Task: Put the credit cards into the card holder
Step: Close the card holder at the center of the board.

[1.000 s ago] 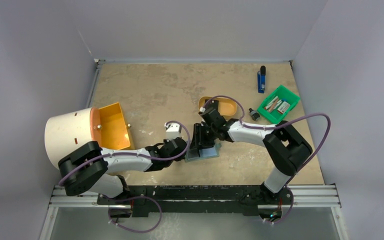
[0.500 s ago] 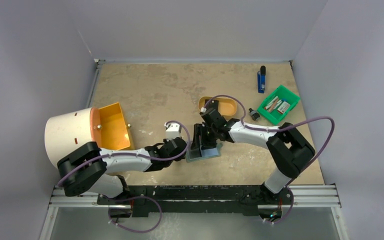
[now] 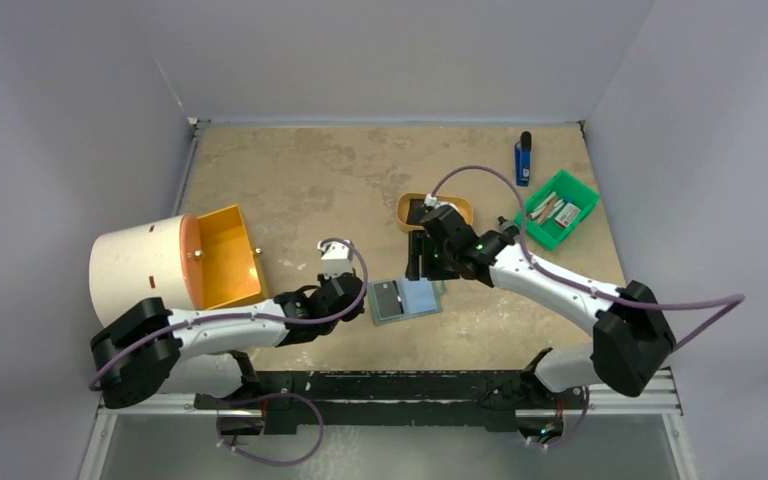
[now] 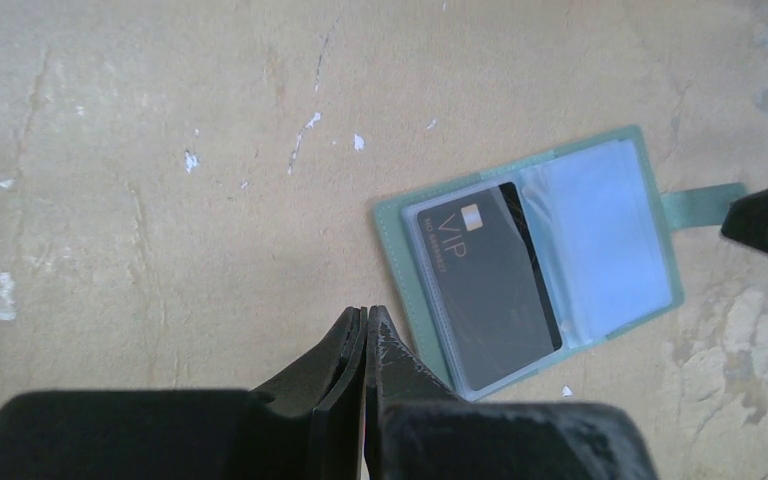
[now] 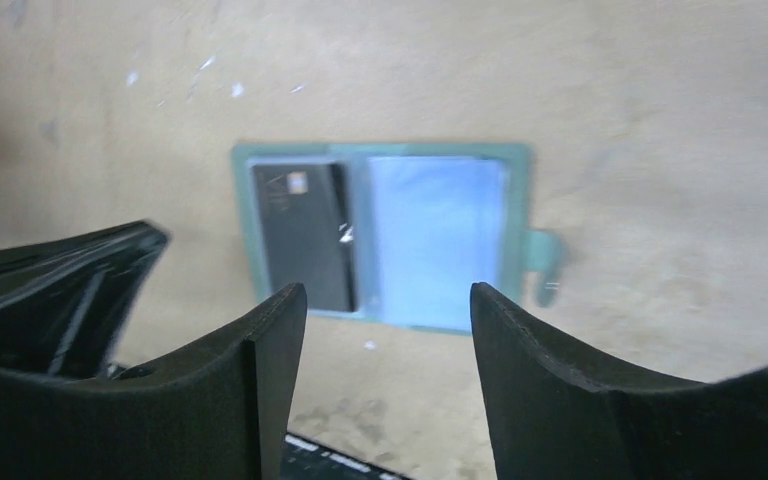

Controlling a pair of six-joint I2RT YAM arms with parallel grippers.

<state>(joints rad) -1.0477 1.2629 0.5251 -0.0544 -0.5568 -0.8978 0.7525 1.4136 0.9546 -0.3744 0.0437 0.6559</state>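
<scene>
Beige stone-look tabletop (image 3: 290, 170), sage-green soft card holder (image 4: 600, 230) spread flat between your arms, black VIP card (image 4: 485, 290) pocketed.
Your left gripper (image 4: 365, 325) is pinched together beside it and the right gripper (image 5: 385, 295) gapes empty above. Nothing pins it, so the next card may shove it sideways.

"VIP" on black card (image 4: 485, 300), inside card holder (image 4: 605, 240).

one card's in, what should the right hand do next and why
Probably move the open, empty right hand to the tan tray, which holds a dark item, possibly another card. The card holder lies open with one black card pocketed and its other sleeve empty.
</scene>
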